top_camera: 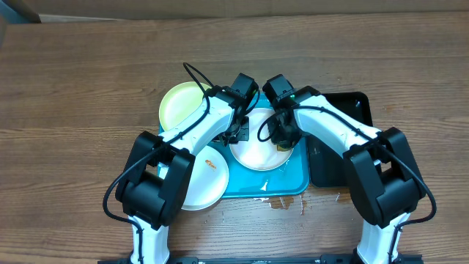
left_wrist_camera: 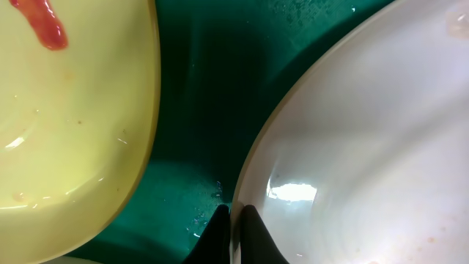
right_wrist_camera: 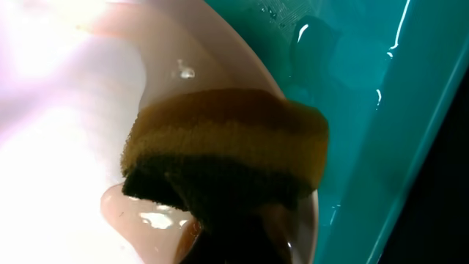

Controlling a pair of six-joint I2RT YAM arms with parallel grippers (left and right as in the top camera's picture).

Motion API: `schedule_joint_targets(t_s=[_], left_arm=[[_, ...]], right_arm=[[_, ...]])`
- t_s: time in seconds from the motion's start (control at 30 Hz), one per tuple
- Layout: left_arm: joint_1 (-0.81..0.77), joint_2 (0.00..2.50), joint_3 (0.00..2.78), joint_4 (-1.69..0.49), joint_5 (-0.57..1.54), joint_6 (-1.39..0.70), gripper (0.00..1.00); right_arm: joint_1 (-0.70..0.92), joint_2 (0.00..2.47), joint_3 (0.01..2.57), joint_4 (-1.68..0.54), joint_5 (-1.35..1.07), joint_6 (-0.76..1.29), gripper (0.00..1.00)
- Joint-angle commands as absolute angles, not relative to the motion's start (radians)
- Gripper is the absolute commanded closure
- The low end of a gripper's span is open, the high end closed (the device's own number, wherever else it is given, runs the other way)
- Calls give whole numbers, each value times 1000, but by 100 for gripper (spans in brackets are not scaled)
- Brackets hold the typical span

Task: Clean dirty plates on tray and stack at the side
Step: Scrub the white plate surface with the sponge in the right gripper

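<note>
A white plate [top_camera: 258,151] lies on the turquoise tray [top_camera: 293,180]. My left gripper [top_camera: 240,126] is shut on its left rim, seen close in the left wrist view [left_wrist_camera: 233,214], where the white plate [left_wrist_camera: 366,147] fills the right. My right gripper [top_camera: 282,136] is shut on a yellow-and-dark sponge [right_wrist_camera: 227,147] pressed on the plate [right_wrist_camera: 66,95] near its right rim, with water drops beside it. A pale yellow-green plate [top_camera: 182,103] with a red smear [left_wrist_camera: 40,22] lies at the tray's back left. Another white plate [top_camera: 205,183] with an orange smear lies at the front left.
A glossy black tray [top_camera: 341,147] lies right of the turquoise tray. Brown spill marks [top_camera: 282,202] sit on the wooden table in front of the tray. Both arms cross over the tray's middle.
</note>
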State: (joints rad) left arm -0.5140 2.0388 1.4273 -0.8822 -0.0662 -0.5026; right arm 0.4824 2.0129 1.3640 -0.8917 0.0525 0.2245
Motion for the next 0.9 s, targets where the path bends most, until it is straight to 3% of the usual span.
schedule_joint_targets(t_s=[0.0,0.37,0.6,0.87], left_arm=[[-511,2055,1422,-885,-51,-524,96],[-511,2055,1422,-885,-51,-524,96],[-511,2055,1422,-885,-51,-524,96],[-511,2055,1422,-885,-51,-524,96]], right_arm=[[487,2084,1341,-891,-70,235,96],[468,2084,1342,-867,-430,61,96],[339,2070,1448,-902,-744,-9,96],[172,1983,1577,-1160,-752,-163,96]])
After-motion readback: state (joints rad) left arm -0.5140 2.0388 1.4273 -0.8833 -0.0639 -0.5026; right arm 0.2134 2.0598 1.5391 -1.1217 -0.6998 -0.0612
